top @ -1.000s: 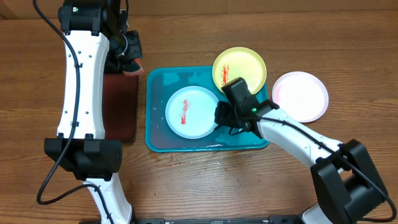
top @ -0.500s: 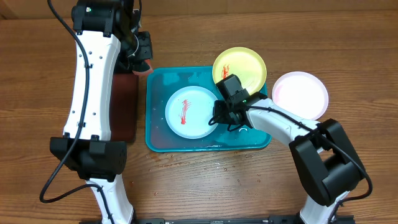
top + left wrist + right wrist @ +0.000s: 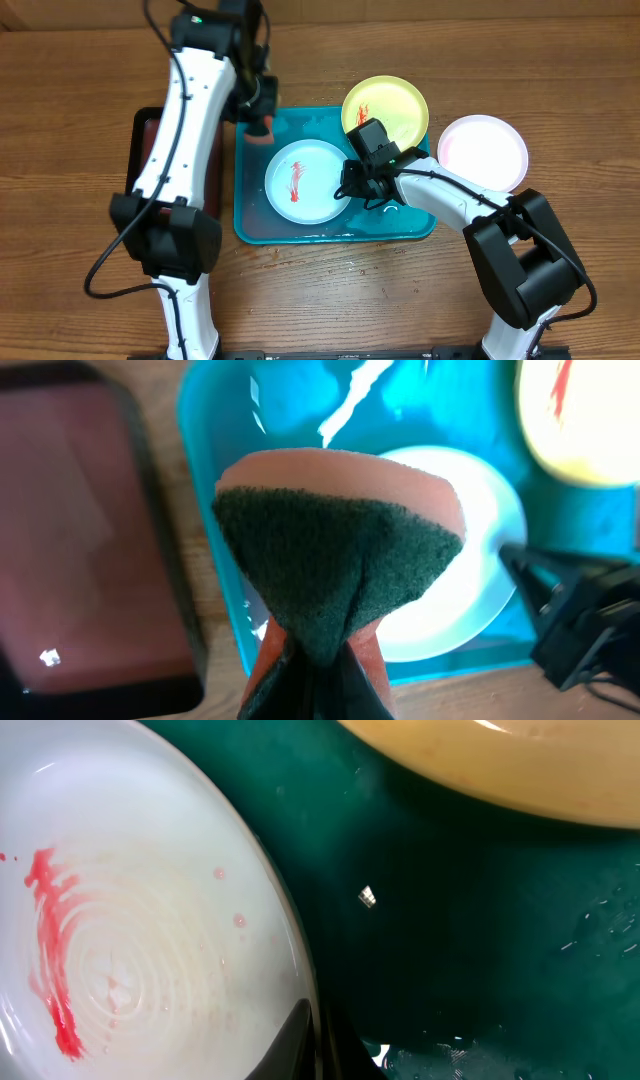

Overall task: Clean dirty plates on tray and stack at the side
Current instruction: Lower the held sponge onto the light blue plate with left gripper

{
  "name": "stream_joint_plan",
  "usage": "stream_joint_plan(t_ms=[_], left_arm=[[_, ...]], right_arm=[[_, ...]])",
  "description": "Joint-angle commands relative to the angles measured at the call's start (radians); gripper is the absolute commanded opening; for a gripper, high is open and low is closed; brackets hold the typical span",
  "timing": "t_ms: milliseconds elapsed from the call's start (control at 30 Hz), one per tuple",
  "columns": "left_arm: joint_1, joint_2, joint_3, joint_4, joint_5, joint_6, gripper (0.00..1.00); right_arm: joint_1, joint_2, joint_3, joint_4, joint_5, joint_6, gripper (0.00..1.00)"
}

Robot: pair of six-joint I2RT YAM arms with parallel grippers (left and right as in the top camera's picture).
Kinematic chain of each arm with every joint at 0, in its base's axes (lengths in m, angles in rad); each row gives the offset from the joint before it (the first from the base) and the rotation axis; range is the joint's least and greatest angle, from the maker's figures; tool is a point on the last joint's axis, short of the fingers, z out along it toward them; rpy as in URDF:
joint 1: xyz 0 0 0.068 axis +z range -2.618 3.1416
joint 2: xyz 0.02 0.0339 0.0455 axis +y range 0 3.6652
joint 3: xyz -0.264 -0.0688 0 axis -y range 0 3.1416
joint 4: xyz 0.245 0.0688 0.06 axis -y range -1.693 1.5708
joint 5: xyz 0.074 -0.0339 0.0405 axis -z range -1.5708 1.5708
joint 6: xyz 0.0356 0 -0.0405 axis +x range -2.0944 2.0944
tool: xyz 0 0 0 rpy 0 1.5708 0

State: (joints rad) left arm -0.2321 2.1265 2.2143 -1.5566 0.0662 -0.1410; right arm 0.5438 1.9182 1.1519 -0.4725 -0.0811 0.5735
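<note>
**Sponge in the air, right pincer parked on the plate rim**

The left gripper (image 3: pixel 312 678) is clamped tight on a sponge (image 3: pixel 340 550) (pink body, dark green scrubby face pointing at the wrist camera). It hangs over the top-left corner of the blue tray (image 3: pixel 250 228), off the surface as far as I can tell.

The right gripper (image 3: pixel 346 190) is down inside the tray, at the right-hand edge of the pale plate (image 3: pixel 300 180), which lies flat in the middle of the tray with a red smear across it. Its jaws are pinched together right at the rim. I can't tell from the wrist view whether the rim is actually caught between them.

The yellow plate (image 3: pixel 385 110) also has a red streak and overlaps the tray's top-right corner. The white plate (image 3: pixel 483 153) sits on the wooden table (image 3: pixel 400 290) just right of the tray and looks clean.

A black tray with a dark red inside (image 3: pixel 145 150) sits beside the blue one on the left, partly under the left arm.
</note>
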Motion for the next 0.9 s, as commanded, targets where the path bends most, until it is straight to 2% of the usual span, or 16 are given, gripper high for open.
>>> stream_joint_plan(t_ms=[0,133,267,567,867], left_arm=[[-0.020,0.011,-0.081,0.014,0.013,0.048,0.04],[-0.044,0.010,-0.187,0.050,0.036,0.047,0.05],[-0.085,-0.003,-0.284,0.148,0.046,0.019,0.05],[-0.172,-0.008,-0.452,0.336,-0.154,-0.160,0.04],[-0.164,-0.008,-0.589,0.536,-0.159,-0.169,0.04]], right_arm=[[0.005,0.024,0.012,-0.009,0.009,0.002,0.04],[0.005,0.024,0.012,-0.009,0.009,0.002,0.04],[0.005,0.024,0.012,-0.013,0.009,0.002,0.04],[0.005,0.024,0.012,-0.023,0.009,0.002,0.04],[0.005,0.024,0.012,-0.022,0.009,0.002,0.05]])
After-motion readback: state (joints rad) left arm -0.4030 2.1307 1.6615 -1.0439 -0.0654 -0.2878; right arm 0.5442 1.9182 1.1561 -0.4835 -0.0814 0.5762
